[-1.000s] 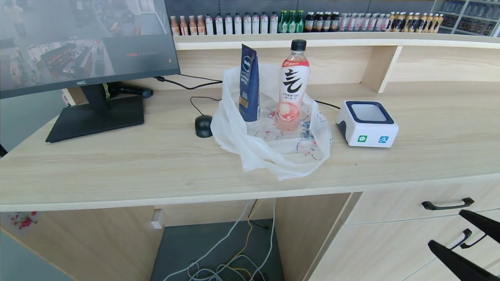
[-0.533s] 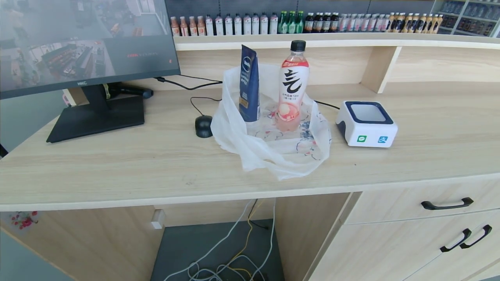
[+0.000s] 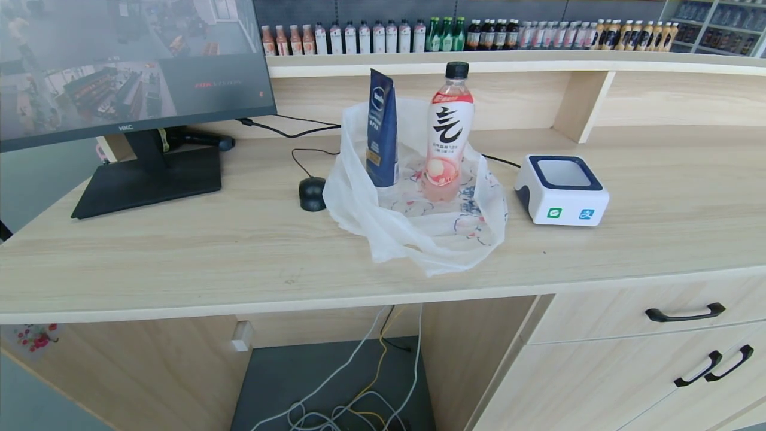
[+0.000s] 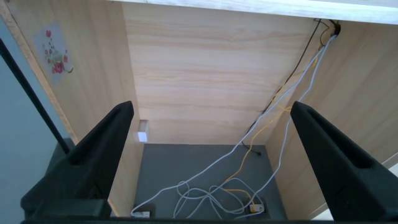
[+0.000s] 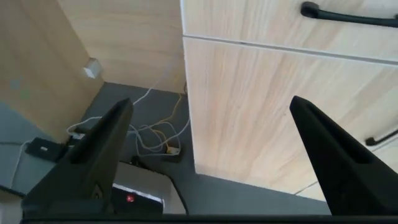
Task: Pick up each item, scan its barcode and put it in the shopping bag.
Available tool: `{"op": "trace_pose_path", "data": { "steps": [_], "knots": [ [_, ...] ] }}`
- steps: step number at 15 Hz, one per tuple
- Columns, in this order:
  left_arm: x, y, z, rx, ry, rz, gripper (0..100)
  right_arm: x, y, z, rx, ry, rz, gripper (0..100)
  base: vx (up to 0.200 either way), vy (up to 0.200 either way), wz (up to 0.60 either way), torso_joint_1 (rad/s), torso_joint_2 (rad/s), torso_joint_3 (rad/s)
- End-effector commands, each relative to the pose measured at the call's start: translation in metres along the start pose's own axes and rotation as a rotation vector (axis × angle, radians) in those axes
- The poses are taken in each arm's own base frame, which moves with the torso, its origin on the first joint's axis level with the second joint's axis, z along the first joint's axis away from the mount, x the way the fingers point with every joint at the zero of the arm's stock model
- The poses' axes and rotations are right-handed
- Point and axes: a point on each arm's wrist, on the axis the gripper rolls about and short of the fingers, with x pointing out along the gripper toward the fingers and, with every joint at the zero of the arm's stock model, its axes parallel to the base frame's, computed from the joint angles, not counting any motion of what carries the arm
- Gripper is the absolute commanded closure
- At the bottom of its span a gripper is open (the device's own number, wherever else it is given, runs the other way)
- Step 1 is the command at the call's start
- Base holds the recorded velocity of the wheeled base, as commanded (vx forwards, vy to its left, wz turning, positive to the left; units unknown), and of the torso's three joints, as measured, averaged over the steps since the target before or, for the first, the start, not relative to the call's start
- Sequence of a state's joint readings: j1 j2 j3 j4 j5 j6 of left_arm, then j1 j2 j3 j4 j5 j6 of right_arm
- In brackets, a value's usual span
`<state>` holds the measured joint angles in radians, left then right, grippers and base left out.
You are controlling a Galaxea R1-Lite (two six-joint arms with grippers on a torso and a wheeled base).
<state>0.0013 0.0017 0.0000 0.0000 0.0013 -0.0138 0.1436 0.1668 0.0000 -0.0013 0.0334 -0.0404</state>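
A white shopping bag (image 3: 419, 221) lies spread open on the wooden counter (image 3: 179, 251). Inside it stand a dark blue tube (image 3: 382, 129) and a pink drink bottle (image 3: 447, 134) with a black cap, both upright. A white barcode scanner (image 3: 561, 190) with a dark-rimmed window sits just right of the bag. My left gripper (image 4: 211, 140) hangs open below the counter, facing the knee space with its cables. My right gripper (image 5: 211, 134) is open too, low in front of the drawer cabinet (image 5: 280, 106), holding nothing.
A monitor (image 3: 119, 60) on a black stand fills the counter's left. A black mouse (image 3: 312, 193) lies just left of the bag. A raised shelf (image 3: 538, 63) with a row of bottles runs behind. Drawers with black handles (image 3: 685, 314) are at lower right.
My right gripper's black fingers, seen at the head view's lower right one second ago, have dropped out of that view. The bag and items have not moved.
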Motion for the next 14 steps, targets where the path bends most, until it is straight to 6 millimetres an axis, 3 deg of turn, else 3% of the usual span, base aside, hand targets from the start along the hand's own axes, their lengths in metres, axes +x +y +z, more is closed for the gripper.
{"op": "trace_pose_path", "data": {
  "steps": [1,5,14],
  "knots": [
    [0.000,0.000,0.000,0.000,0.000,0.001,0,-0.002,0.001,-0.001,0.011,-0.018,-0.115,0,0.000,0.000,0.00,0.000,0.00,0.000],
    [0.000,0.000,0.000,-0.003,0.000,0.001,0,-0.012,0.004,-0.005,0.007,-0.157,-0.132,0,0.000,0.000,0.00,0.000,0.00,0.000],
    [0.000,0.000,0.000,-0.003,0.000,0.001,0,-0.012,0.004,-0.005,0.015,-0.161,-0.133,0,0.000,0.000,0.00,0.000,0.00,0.000]
  ]
}}
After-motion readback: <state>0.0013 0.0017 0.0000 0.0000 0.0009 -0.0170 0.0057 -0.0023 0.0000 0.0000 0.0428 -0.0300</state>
